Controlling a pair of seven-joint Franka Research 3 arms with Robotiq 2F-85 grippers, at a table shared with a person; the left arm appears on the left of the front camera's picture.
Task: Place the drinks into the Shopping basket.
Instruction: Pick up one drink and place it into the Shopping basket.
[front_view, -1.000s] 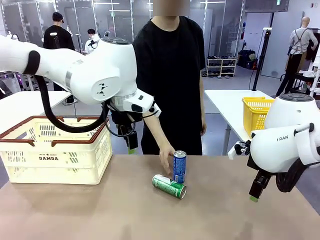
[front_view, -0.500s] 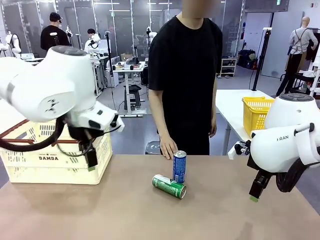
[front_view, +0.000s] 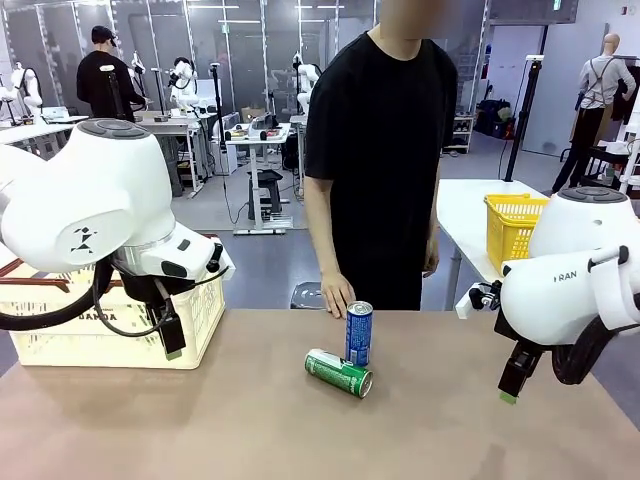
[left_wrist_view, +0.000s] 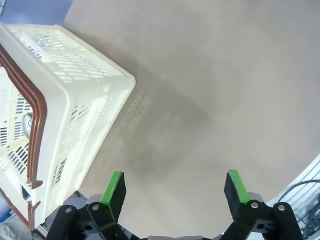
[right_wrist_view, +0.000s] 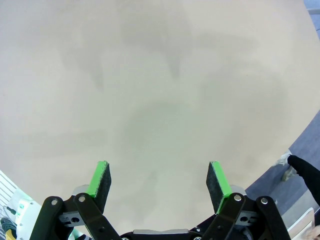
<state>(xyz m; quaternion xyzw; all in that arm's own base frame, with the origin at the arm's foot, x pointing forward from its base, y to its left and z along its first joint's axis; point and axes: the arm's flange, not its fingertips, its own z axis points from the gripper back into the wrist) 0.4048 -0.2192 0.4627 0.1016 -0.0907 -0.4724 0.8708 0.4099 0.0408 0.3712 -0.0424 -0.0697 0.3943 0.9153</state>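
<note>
A blue drink can stands upright mid-table. A green drink can lies on its side against its base. The person's hand rests on the table edge just behind them. The cream Shopping basket with a brown rim sits at the far left, mostly hidden behind my left arm. My left gripper hangs open in front of the basket's right corner. In the left wrist view the left gripper is open over bare table, with the basket beside it. My right gripper hangs open at the right, well away from the cans; the right gripper holds nothing.
A yellow mesh basket sits on a separate white table at the back right. The person stands at the far edge, behind the cans. Bare brown tabletop stretches between the cans and both grippers.
My left arm swung left and down, from beside the person to in front of the basket's right corner. The person's hand let go of the blue can. The right arm stayed still.
</note>
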